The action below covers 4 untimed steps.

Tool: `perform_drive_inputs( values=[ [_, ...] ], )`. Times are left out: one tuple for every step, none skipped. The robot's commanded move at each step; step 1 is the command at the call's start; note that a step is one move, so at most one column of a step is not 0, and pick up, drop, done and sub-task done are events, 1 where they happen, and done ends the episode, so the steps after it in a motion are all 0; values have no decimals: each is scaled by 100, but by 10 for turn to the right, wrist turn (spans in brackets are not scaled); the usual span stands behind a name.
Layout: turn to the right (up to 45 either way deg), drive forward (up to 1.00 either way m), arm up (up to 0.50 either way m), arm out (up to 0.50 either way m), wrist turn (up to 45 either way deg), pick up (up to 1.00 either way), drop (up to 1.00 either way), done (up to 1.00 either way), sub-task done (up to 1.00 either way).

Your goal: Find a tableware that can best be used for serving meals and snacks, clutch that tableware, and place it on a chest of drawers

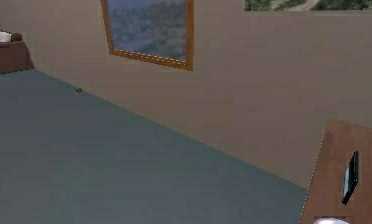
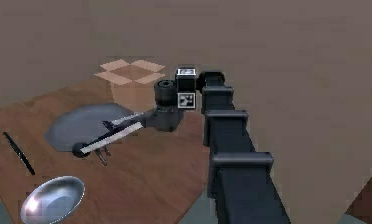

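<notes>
At the arm side view's lower left, a shiny metal bowl (image 2: 52, 198) sits on the wooden worktop (image 2: 144, 175). Left of centre lies the grey-blue plate (image 2: 66, 128), with the hand (image 2: 94, 148) at it (whether it holds anything cannot be told). At upper centre is an open cardboard box (image 2: 131, 75), contents unseen.

The end effector (image 2: 94, 146) shows in front of the grey plate (image 2: 69, 128), covering part of its rim, so whether it holds anything cannot be told. The bottom edge clips the metal bowl (image 2: 52, 200). A thin dark stick (image 2: 19, 152) on the surface (image 2: 144, 175) is too small to name. In the forward view the top edge cuts the framed picture (image 1: 149, 30) and the left edge a brown piece of furniture (image 1: 9, 52).
</notes>
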Motion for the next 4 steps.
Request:
perform_drive_inputs(
  values=[
    [0,0,0,0,-450,0,0,0,0],
    [0,0,0,0,-120,0,0,0,0],
    [0,0,0,-22,0,0,0,0,0],
    [-450,0,0,0,0,0,0,0,0]
  ],
)
